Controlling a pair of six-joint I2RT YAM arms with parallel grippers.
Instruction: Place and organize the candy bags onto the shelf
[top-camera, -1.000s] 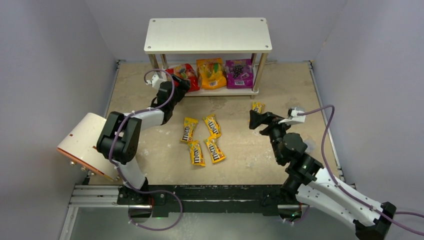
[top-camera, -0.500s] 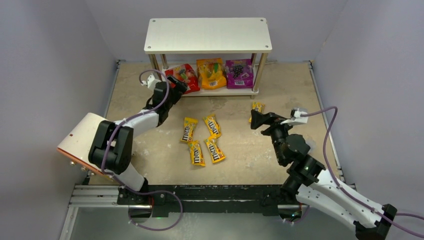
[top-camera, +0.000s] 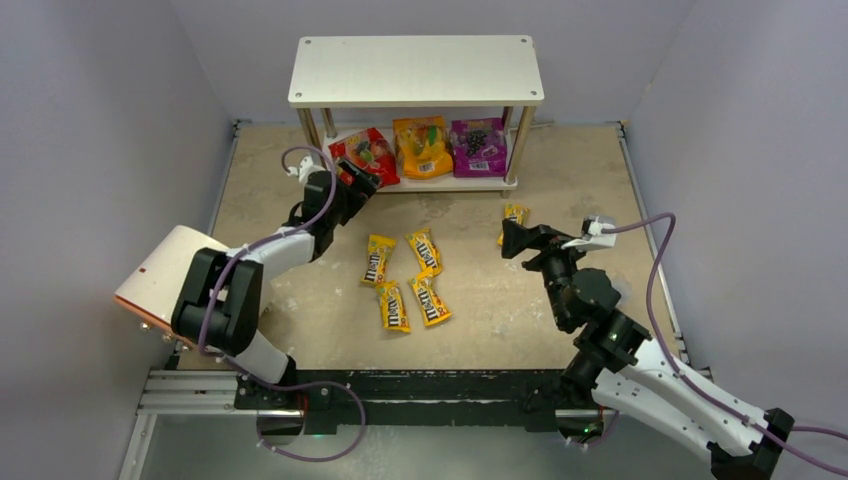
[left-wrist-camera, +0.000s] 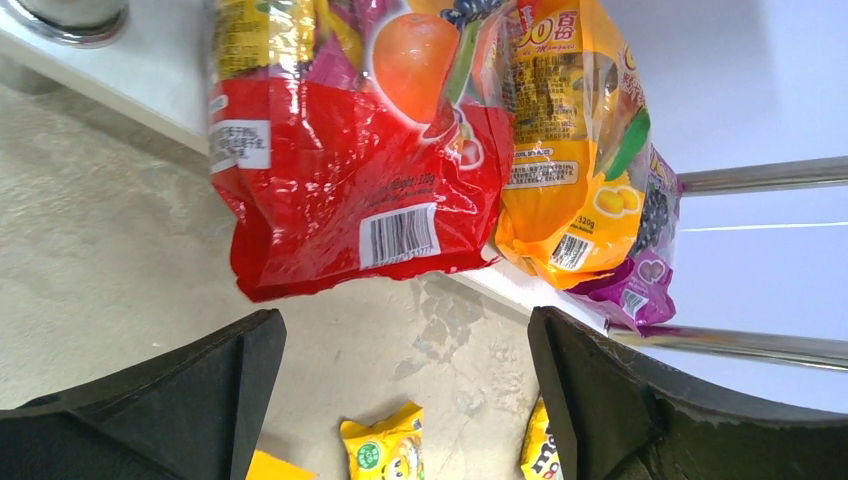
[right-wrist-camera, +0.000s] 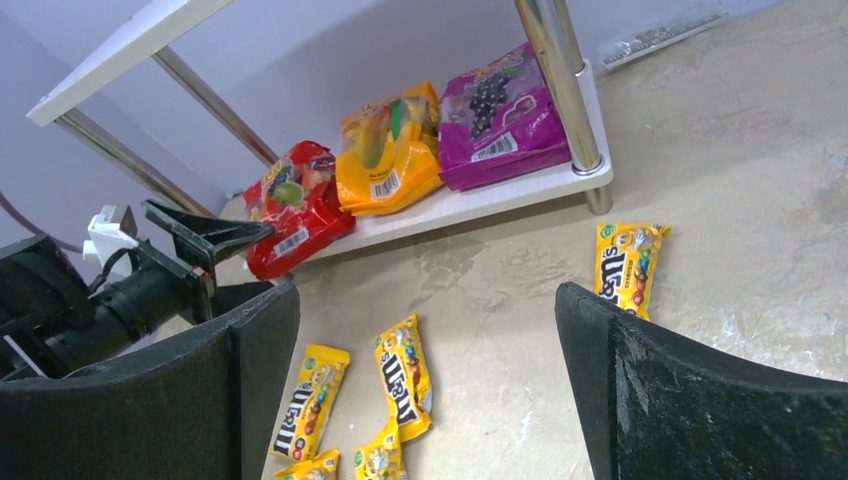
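The shelf (top-camera: 415, 70) stood at the far edge of the table (top-camera: 560, 180), and all three pouches lay flat on its lower board, each with its long axis running back to front and its barcode end toward the arms. The red pouch (top-camera: 366, 153) sat by the board's front left corner, skewed so that its near end swung a little to the right and hung over the front edge. The orange pouch (top-camera: 422, 146) lay at the middle, its near end also just past that edge, and the purple pouch (top-camera: 477, 146) lay square by the front right post. The left gripper (top-camera: 362, 182) hung just in front of the red pouch's overhanging end with its fingers spread wide, holding nothing. Four yellow packets (top-camera: 425, 250) lay in a loose cluster at the middle of the table – two farther, two nearer – each lengthwise roughly near to far, slightly fanned. The fifth yellow packet (top-camera: 514, 217) lay apart, near the shelf's front right post, also pointing roughly near to far. The right gripper (top-camera: 505, 240) hovered just on the near side of it, fingers likewise spread and empty
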